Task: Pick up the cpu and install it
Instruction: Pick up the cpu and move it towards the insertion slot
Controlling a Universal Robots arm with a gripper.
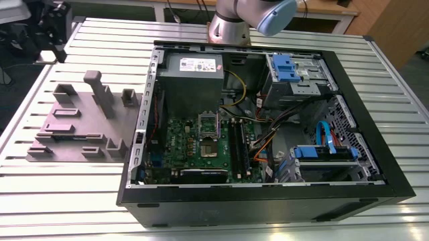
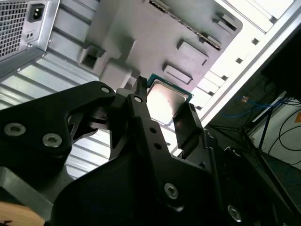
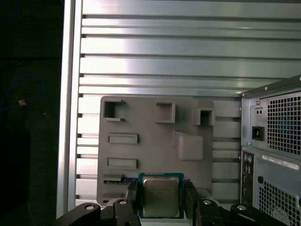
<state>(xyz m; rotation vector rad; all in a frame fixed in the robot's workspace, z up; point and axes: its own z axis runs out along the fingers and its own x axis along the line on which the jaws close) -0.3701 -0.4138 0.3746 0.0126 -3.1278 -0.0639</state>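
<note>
Jaws are closed on the cpu point(image 3: 161, 197), pinching two opposite edges and holding it above the grey tray point(image 3: 153, 141), which sits at the exterior view's left on the table point(image 1: 67, 201). Light, stiff and likely fragile underneath, the chip seems best held by its edges only.

Upright tray blocks point(image 3: 188, 146) below claw point(image 3: 161, 190) gripping cpu point(image 3: 161, 200); case wall point(image 3: 273, 141) beside; table point(image 3: 164, 47) beyond open.
</note>
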